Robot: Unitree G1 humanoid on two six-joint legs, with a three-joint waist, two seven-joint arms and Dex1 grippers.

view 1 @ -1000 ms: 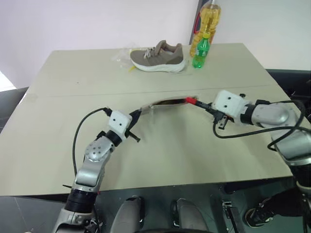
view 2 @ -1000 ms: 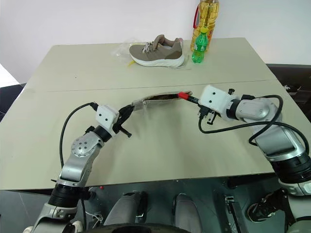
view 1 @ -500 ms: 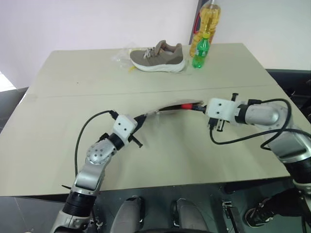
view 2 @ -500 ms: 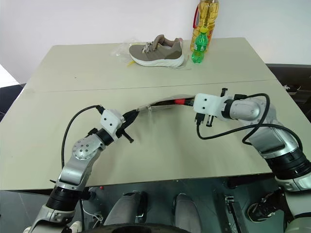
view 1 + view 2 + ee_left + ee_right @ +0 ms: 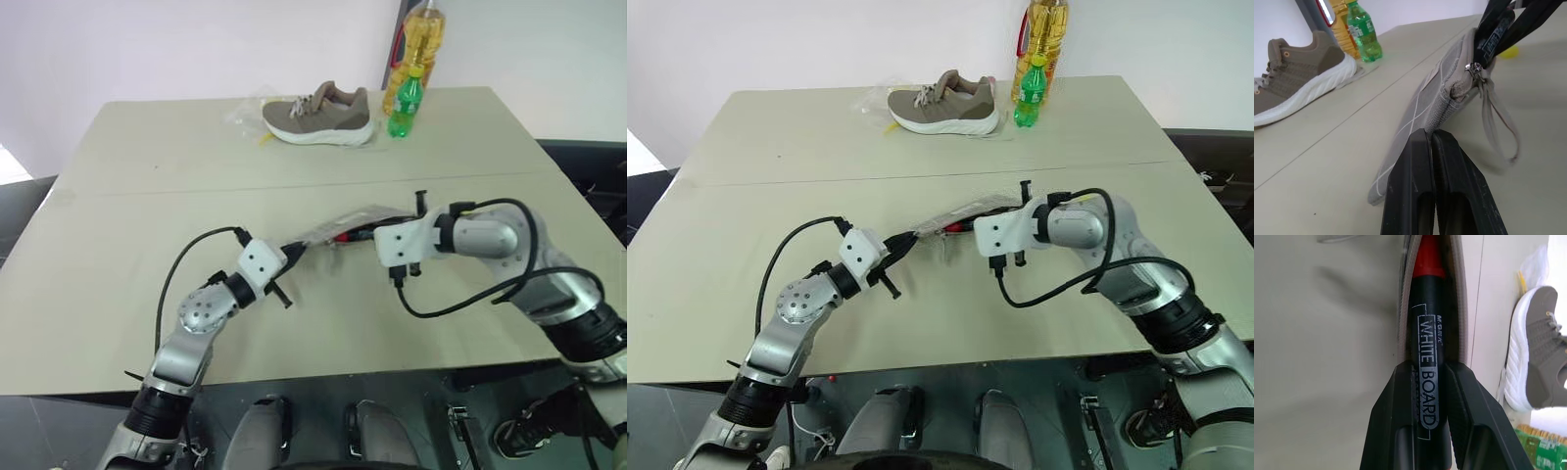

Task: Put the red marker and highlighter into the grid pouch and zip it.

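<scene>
While half-inserted: red marker (image 5: 1426,367) clamped in right hand (image 5: 1427,396), frame centre | grid pouch (image 5: 1435,98) pinched by left hand (image 5: 1431,147), unzipped | highlighter placement unclear, zipping pending

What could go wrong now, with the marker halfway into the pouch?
1. The right end effector holds the marker with its red end and part of its black barrel inside the pouch; releasing now might let it slide back out.
2. The left end effector pinches just one edge of the pouch, so pushing harder could tug the fabric free or collapse the opening.
3. The yellow highlighter seems to lie on the table beyond the pouch.
</scene>
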